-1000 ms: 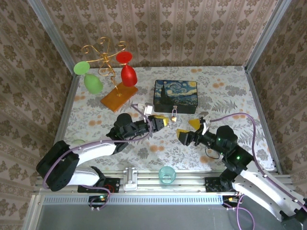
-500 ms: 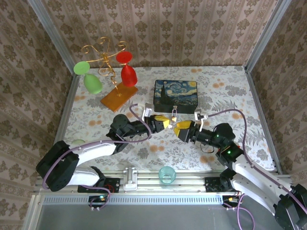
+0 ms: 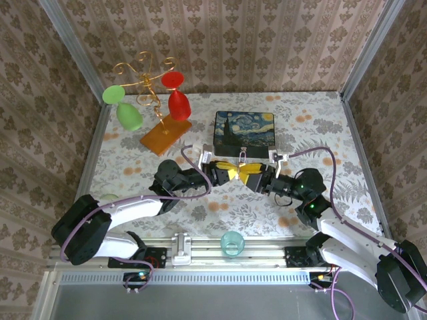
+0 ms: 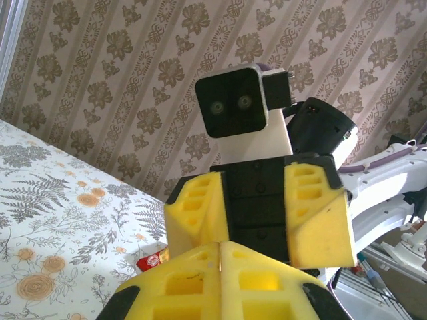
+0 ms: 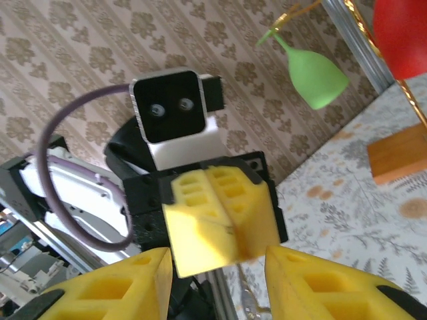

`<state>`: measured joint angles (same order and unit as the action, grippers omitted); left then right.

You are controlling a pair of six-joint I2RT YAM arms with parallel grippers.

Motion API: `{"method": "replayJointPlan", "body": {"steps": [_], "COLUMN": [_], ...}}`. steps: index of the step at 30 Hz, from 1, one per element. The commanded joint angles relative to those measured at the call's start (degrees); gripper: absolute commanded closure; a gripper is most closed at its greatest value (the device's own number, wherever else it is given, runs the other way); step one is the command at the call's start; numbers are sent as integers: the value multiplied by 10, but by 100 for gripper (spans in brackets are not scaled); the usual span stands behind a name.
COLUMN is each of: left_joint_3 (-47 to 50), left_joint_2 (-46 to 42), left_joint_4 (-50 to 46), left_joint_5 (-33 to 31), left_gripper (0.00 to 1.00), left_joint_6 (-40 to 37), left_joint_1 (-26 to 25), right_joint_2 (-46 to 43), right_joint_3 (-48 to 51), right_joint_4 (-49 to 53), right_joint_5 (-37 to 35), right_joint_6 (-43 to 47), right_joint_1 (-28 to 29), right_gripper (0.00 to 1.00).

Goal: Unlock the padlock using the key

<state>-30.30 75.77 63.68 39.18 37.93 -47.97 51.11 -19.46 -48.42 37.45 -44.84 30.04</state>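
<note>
The tiny brass padlock (image 3: 241,155) with its silver shackle hangs from the latch on the front of the painted box. My left gripper (image 3: 232,172) (image 4: 220,257) hovers just in front of it with its yellow fingers pressed shut. A thin sliver in their seam looks like the key (image 4: 219,266), and it is mostly hidden. My right gripper (image 3: 249,169) (image 5: 217,260) faces the left one tip to tip. It is open, with its fingers (image 5: 120,290) standing on either side of the left gripper's (image 5: 223,213) shut tips.
The Starry Night box (image 3: 244,133) lies behind the grippers. A gold stand on a wooden base (image 3: 165,135) holds a red glass and a green glass (image 5: 313,77) at the back left. A teal cup (image 3: 233,243) sits at the near edge. A small red wrapper (image 4: 152,261) lies on the tablecloth.
My right gripper has swung left and forward until its open fingers meet the left gripper's tips. The left gripper has risen slightly and stayed shut.
</note>
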Motion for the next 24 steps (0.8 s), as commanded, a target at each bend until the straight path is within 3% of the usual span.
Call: {"method": "replayJointPlan", "body": {"steps": [1, 9, 18, 24], "left_joint_3": [-13, -11, -26, -21], "left_joint_2": [-5, -7, 0, -2], "left_joint_4": [44, 89, 91, 91], "left_joint_5": [-5, -16, -15, -19], "left_gripper": [100, 100, 100, 100], "left_joint_6": [11, 38, 40, 37], "left_joint_1": [-4, -4, -10, -9], "right_joint_2": [-4, -2, 38, 29], "right_joint_3": [6, 12, 6, 13], "right_joint_4": [-38, -16, -111, -121], "right_joint_5": [15, 10, 30, 24], "right_joint_6": [-9, 9, -34, -39], "right_joint_1": [0, 0, 5, 5], "right_gripper": [59, 61, 69, 81]}}
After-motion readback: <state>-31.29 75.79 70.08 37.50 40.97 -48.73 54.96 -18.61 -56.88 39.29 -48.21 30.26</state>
